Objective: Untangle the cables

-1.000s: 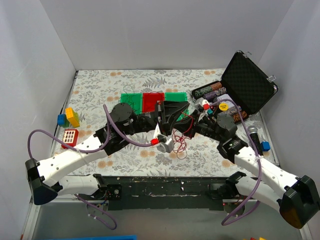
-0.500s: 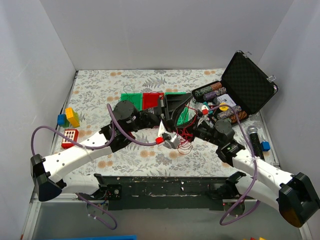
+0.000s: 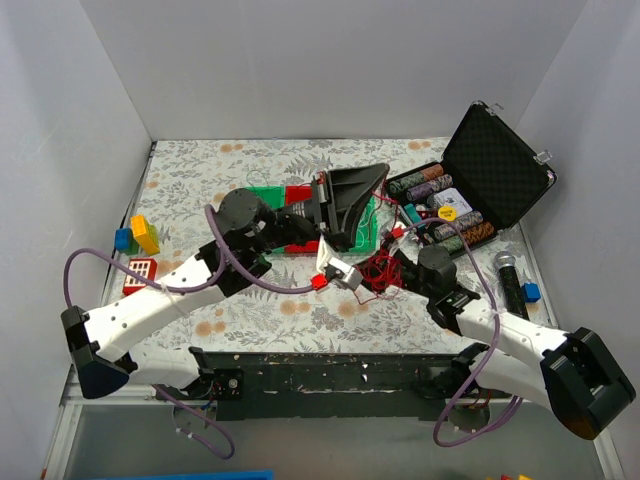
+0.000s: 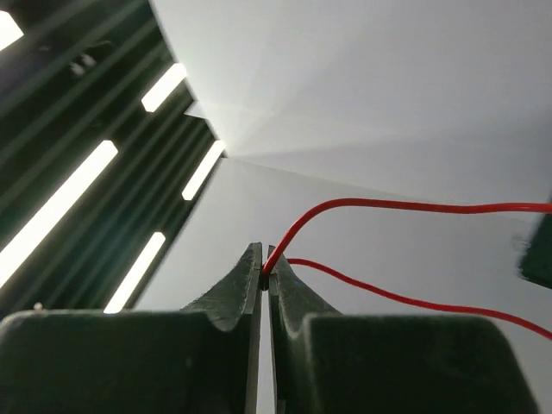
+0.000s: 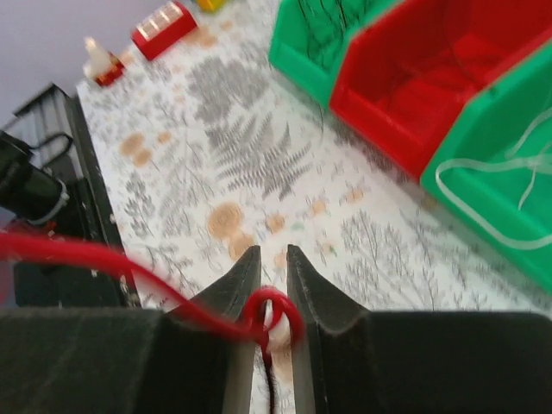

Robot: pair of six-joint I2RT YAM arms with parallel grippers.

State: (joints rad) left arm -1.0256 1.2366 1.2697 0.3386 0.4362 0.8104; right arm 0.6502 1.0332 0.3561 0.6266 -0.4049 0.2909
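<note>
Change: Lifted since a second ago, the left gripper [image 3: 380,172] now hangs above the right green bin [image 3: 368,232] beside the red bin [image 3: 298,198], where before it hung a little lower over that bin. The right arm has lowered its gripper.
Right gripper: nearer than the red bin and to its right, low over the desk [image 3: 190,175]. The right gripper [image 5: 267,256] has its fingers [image 5: 240,276] nearly together, pinching a red loop.
Cables: a wiry red clump of cables [image 3: 378,268] at the right gripper's tip, nearer than the red bin and to its right.
Microphone: a black microphone [image 3: 506,275] lies well to the right of the red bin and nearer than it.
Blocks: a red block [image 3: 140,272] sits well to the left of the red bin, with yellow and blue blocks [image 3: 138,235] just behind it.
Bins: the left green bin [image 3: 260,192] touches one side of the red bin and the right green bin touches the other. Thin black wire [image 5: 332,17] lies in the left one and a pale white cable [image 5: 483,177] in the right one.
Left gripper: raised and tilted up toward the back wall, with its fingers [image 4: 246,280] pressed together on a red strand that leaves them in two runs.
Case: an open black case [image 3: 497,165] stands well to the right of the red bin, with rolls of chips [image 3: 440,205] in its lower half.
</note>
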